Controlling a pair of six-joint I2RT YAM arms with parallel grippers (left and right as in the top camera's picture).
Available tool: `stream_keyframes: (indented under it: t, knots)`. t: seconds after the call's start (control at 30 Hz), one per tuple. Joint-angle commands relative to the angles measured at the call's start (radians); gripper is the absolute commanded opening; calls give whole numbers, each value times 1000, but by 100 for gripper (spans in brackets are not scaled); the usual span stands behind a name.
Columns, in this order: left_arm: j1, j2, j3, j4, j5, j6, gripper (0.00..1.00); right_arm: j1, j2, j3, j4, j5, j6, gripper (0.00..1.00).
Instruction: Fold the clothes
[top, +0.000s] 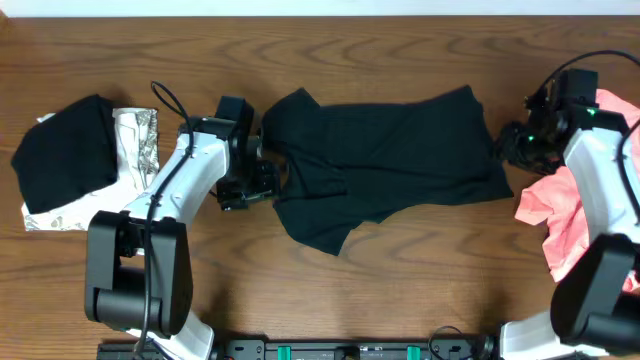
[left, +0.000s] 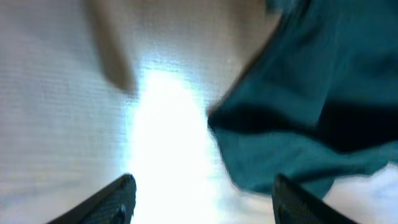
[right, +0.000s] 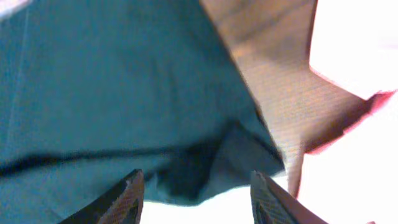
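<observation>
Table (top: 400, 40): black T-shirt (top: 400, 150) mid; likely folded pile (top: 70, 150) left, pink garment (top: 560, 205) right.

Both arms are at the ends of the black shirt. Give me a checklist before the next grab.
1. Left gripper open, nothing between the jaws: ok.
2. Right gripper open, nothing held: ok.
3. Black T-shirt lying flat: not ok, its lower left part is rumpled.
4. Folded pile apart from the shirt: ok.
5. Pink garment clear of the right arm: not ok, the arm passes over it.
</observation>
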Motion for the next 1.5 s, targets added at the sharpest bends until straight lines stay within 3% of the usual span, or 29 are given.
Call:
stream_keyframes:
  t: [0.0,0.2,0.53,0.87,1.07,1.1,1.17,1.2,1.33,1.37,1.47]
  knots:
    - [-24,-13,14,-23,27,45,71,-6,-19,6,-55,2,-74,54]
    - [-104,-13,14,55,27,66,71,-6,-17,3,-127,2,-74,54]
    - [-172,-11,-41,55,27,-94,71,-6,-17,3,-151,2,-73,53]
    - [-176,-9,-188,206,32,-124,75,-6,-17,3,-150,2,-74,53]
    - [-176,-9,-259,334,168,-124,75,-6,-17,3,-150,2,-74,53]
    - [-176,-9,-269,348,185,-124,74,-6,-17,3,-150,2,-74,53]
    - [-176,-9,-281,355,196,-124,59,-6,-17,3,-150,2,-74,53]
    - [-176,-9,-283,353,196,-124,45,-6,-17,3,-150,2,-73,52]
    - [-176,-9,-283,343,196,-124,10,-6,-17,3,-150,2,-73,52]
    - [-176,-9,-283,340,196,-124,6,-6,-17,3,-151,2,-74,52]
    - [-176,-9,-283,327,195,-124,6,-6,-17,3,-151,2,-74,52]
